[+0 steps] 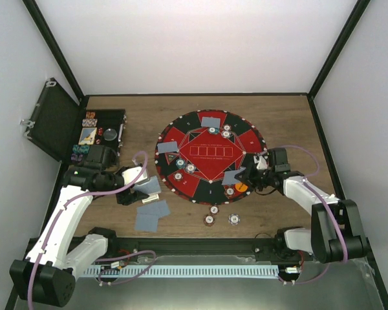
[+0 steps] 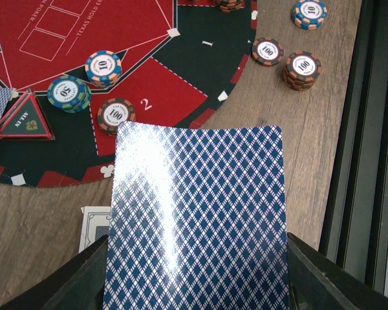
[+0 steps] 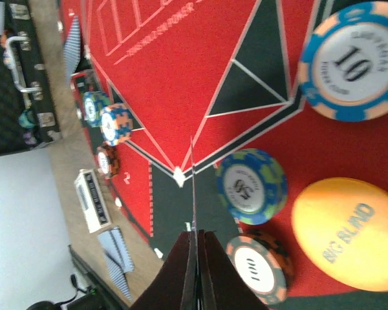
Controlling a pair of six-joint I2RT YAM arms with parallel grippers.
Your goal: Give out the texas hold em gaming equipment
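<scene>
My left gripper holds a blue-backed playing card, gripped by its side edges just left of the round mat. More cards lie on the wood below it. My right gripper is shut on another card, seen edge-on in the right wrist view, above the mat's right side. Beside it lie an orange button, a 50 chip, a 100 chip and a blue 10 chip. More chips sit on the mat's left seats.
A black hinged case lies open at the far left with chips inside. Three chip stacks sit on the wood in front of the mat. A white card box lies near the loose cards. A black rail runs along the near edge.
</scene>
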